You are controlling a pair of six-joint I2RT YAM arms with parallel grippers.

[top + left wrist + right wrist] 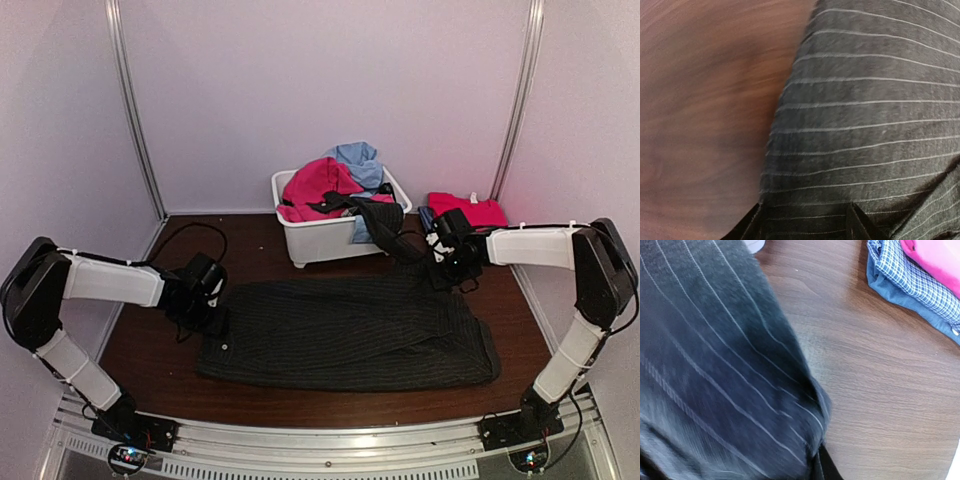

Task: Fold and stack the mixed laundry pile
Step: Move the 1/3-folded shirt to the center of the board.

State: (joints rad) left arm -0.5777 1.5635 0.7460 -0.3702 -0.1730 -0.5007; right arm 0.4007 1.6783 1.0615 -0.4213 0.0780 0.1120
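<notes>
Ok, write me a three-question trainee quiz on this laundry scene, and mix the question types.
1. True or false: the black pinstriped garment lies spread out on the table, in front of the white tub.
2. What lies on top of the blue checked shirt at the far right? A) a light blue garment B) a folded pink-red garment C) a white towel
3. Which gripper is at the left edge of the black pinstriped garment?

Key: 1 true; 2 B; 3 the left gripper.
</notes>
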